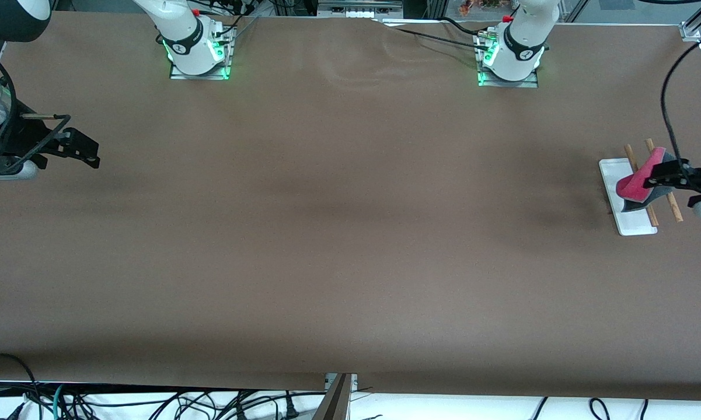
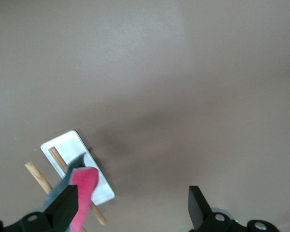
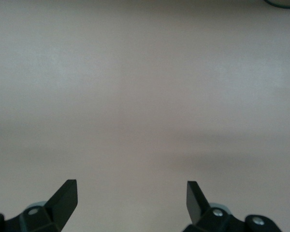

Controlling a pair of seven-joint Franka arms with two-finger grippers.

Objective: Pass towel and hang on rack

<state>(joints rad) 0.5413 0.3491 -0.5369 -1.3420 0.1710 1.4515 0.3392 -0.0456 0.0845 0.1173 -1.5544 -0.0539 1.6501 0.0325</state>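
Note:
The towel [image 1: 633, 185], pink-red face up with dark grey underneath, lies draped over the two brown rods of the rack [image 1: 635, 226] near the left arm's end of the table. In the left wrist view the towel [image 2: 83, 191] hangs over the rods above the rack's white base [image 2: 67, 144]. My left gripper [image 1: 664, 178] is over the rack, open wide and holding nothing [image 2: 133, 205]; one finger [image 2: 65, 205] is right beside the towel. My right gripper [image 1: 84, 153] waits open and empty at the right arm's end of the table, over bare table in the right wrist view [image 3: 130, 200].
The brown table top [image 1: 350, 233] stretches between the two arms. A black cable [image 1: 668, 99] loops above the rack. Cables lie below the table's edge nearest the front camera [image 1: 210, 402].

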